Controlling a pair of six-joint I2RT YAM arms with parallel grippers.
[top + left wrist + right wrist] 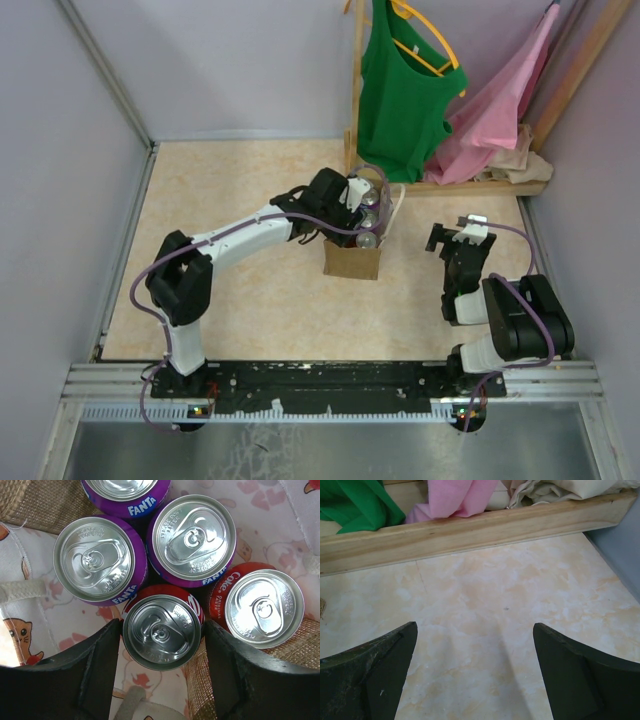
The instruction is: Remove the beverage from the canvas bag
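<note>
The tan canvas bag (352,262) stands upright mid-table with its white handles (398,205) spread. In the left wrist view its burlap wall (27,502) and cat-print lining surround three purple Fanta cans (100,562) and two red Coke cans. My left gripper (362,200) reaches down into the bag mouth. Its fingers (95,675) press on both sides of the nearer Coke can (162,632), which still sits among the others. The second Coke can (264,608) is to its right. My right gripper (455,232) is open and empty over bare table (475,630).
A wooden rack base (470,530) lies just behind the bag and the right gripper. A green shirt (400,85) and a pink cloth (505,105) hang over it. Grey walls close in the left, back and right sides.
</note>
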